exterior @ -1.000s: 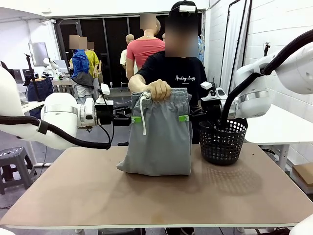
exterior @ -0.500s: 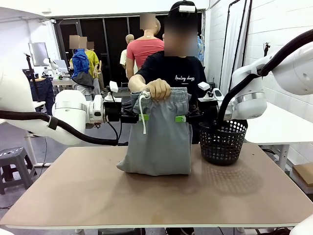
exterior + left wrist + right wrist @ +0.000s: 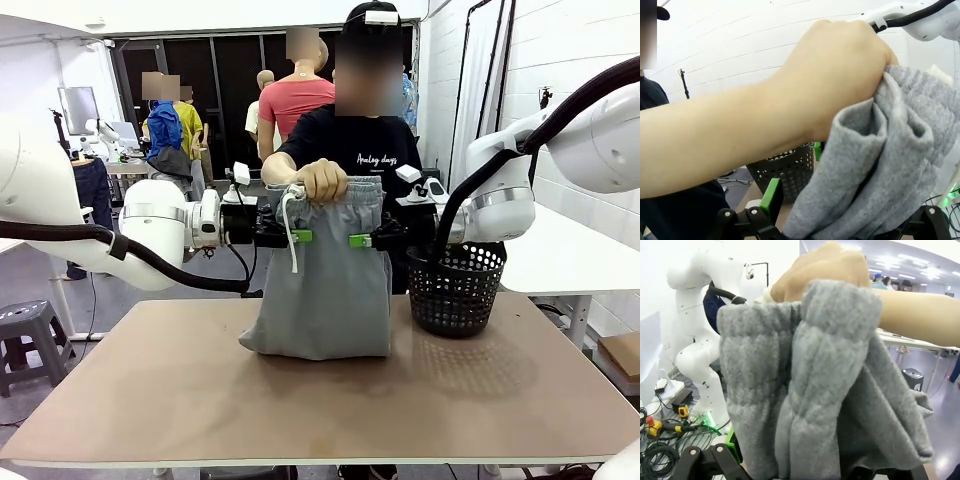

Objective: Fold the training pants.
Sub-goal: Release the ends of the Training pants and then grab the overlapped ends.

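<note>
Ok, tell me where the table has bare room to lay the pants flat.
Bare table lies in front of the training pants, across the near half, and on its left end. The far right is crowded by the black basket.

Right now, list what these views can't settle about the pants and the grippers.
- Front view: whether the left gripper and right gripper touch the training pants; too small.
- Right wrist view: fingertips, hidden by cloth.
- Front view: person's hand hides part of the waistband.
</note>
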Controlling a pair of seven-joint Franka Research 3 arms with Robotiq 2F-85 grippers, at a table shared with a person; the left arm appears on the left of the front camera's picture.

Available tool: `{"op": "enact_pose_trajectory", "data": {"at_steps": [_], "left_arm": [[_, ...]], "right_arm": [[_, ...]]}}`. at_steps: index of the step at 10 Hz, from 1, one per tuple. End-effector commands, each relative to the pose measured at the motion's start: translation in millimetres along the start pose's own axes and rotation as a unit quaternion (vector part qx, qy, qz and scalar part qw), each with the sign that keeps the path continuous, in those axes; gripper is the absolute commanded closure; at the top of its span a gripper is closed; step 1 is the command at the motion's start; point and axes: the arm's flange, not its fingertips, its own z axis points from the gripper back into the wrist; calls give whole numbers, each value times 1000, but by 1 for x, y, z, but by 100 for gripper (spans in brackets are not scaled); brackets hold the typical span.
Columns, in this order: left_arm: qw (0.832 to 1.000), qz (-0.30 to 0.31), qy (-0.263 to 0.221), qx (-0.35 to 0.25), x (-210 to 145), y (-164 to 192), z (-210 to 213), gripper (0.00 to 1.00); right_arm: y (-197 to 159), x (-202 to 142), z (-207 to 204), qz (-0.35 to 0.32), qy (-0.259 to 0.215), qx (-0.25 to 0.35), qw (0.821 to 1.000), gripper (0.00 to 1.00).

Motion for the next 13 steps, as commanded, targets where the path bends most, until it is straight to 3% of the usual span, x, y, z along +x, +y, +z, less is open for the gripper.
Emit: {"op": "enact_pose_trajectory", "data": {"at_steps": [1,5,10,13], "left_arm": [[1000,5,-7,-8,2,5,-4,0],[999,-2,-33,-28,1,3,-2,0],[1000,16,-14,-13,0,2,1,100],[999,20,-29,-8,3,0,3,100]], "right_arm": [[-10,3,-11,7,-3,-10,1000,0],[-19,6,-16,-7,-14,-4,1000,0],[-21,14,-8,-43,-47,-3,998,99],[-23,11,-6,-62,-23,1,998,100]]}}
